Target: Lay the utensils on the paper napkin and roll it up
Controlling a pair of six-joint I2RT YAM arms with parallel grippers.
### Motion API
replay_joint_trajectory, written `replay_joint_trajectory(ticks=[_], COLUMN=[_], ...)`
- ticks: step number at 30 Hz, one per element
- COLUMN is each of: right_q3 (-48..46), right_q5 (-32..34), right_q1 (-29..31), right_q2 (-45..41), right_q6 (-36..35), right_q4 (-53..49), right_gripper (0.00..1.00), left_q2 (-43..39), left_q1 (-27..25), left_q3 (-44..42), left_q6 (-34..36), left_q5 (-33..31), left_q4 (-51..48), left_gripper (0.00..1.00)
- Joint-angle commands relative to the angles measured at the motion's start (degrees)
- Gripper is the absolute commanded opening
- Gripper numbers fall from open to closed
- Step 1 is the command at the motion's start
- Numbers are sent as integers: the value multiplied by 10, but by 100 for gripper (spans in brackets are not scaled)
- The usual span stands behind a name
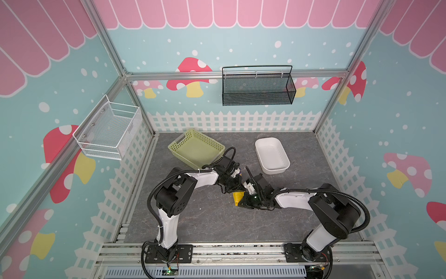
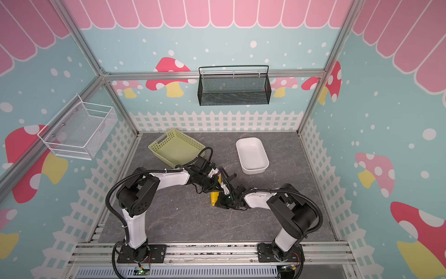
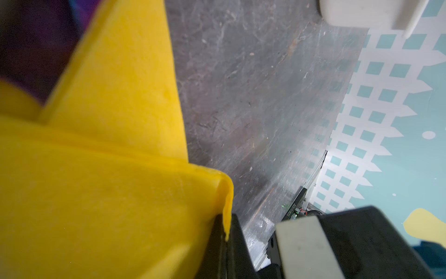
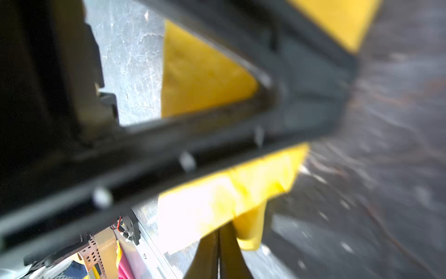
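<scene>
The yellow paper napkin (image 1: pixel 237 198) is bunched into a narrow bundle at the middle of the table in both top views (image 2: pixel 214 198). My left gripper (image 1: pixel 237 189) is over its far end, and in the left wrist view its black jaws are shut on a napkin edge (image 3: pixel 225 217). A purple utensil (image 3: pixel 36 36) shows inside the folds, and a purple tip (image 1: pixel 239 171) pokes out by the left wrist. My right gripper (image 1: pixel 239 204) is at the near end, shut on the napkin (image 4: pixel 217 198). The other utensils are hidden.
A pale green perforated basket (image 1: pixel 195 149) stands at the back left, close behind the left wrist. A white tub (image 1: pixel 271 155) is at the back right. A black mesh basket (image 1: pixel 258 87) hangs on the back wall and a white wire basket (image 1: pixel 108 128) on the left wall.
</scene>
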Motion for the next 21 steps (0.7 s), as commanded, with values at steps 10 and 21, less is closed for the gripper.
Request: replay_joint_trajectory(ticks=[10,21], right_q3=[-105,-137], right_q5=[-83,-105], right_q1=[-53,-67], right_q2=[-29,6], right_q6=[88,120], right_q4=[161,245], right_gripper=[8,8], left_q2=[35,33], left_q1=[-16,-18], left_q3=[32,35], left_q6=[-9,-9], left_q5=[15,15], left_q4=[16,17], left_gripper=[2,2])
